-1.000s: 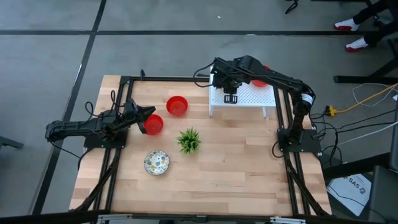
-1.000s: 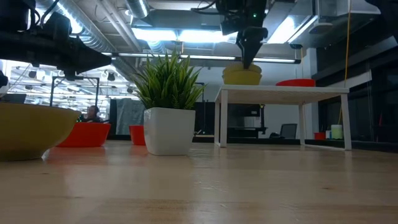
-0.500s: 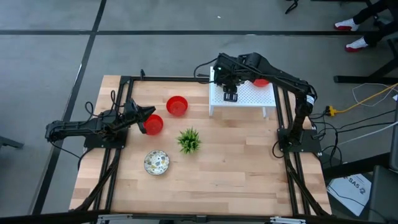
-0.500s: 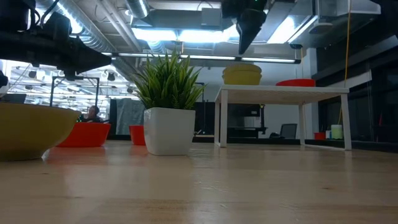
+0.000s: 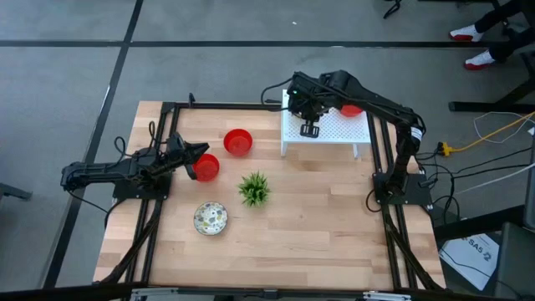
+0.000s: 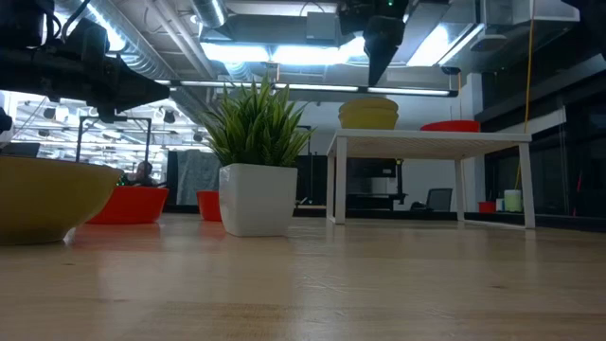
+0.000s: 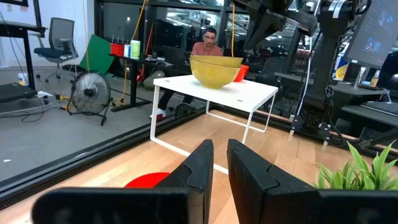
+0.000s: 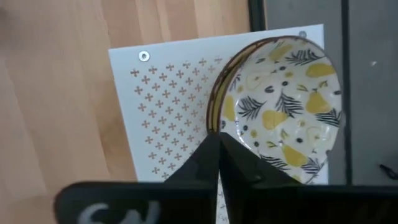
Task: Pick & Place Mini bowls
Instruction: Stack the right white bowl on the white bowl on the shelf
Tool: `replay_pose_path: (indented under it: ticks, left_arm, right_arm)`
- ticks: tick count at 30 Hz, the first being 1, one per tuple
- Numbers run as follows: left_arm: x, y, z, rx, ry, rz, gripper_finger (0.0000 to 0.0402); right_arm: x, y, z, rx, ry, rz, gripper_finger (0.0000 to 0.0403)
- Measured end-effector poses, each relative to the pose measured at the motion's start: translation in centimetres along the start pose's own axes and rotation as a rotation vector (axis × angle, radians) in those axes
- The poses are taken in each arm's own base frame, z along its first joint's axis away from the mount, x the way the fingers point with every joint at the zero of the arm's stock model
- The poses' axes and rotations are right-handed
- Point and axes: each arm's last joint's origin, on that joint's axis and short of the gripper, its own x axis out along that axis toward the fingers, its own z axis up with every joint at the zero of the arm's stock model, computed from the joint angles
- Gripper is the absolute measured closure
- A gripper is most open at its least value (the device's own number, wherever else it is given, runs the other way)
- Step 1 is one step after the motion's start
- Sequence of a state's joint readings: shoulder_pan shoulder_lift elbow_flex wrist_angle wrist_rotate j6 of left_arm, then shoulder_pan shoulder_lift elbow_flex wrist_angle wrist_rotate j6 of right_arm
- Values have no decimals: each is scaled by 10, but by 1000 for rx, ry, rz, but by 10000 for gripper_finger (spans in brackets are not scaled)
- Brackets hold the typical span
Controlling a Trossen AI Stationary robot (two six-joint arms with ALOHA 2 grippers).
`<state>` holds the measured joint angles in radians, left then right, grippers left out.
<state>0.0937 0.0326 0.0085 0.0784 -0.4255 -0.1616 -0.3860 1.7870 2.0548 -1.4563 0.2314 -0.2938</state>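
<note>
Hovering above the patterned bowl (image 8: 280, 106) on the white stand (image 5: 334, 132), right gripper (image 5: 310, 130) pinched together, risking clipping its rim.

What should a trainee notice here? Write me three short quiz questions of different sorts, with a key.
1. True or false: the patterned bowl sits on the white stand.
2. The right gripper hangs above: A the green plant, B the white stand, C the floor.
3. Fill in: the mini bowl at the left gripper is ___ in colour.

Key: 1 true; 2 B; 3 red.
</note>
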Motion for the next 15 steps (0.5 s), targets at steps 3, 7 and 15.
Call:
replay_pose_path:
  ticks: [3,7,15]
  left_arm:
    - [0,0,0,0,0,0,357]
    - [0,0,0,0,0,0,360]
    - [0,0,0,0,0,0,358]
  right_arm:
    - [1,-2,-1,10,-5,22,386]
    - [1,-1,-1,11,-11,52,398]
    - [10,0,-1,10,10,71,398]
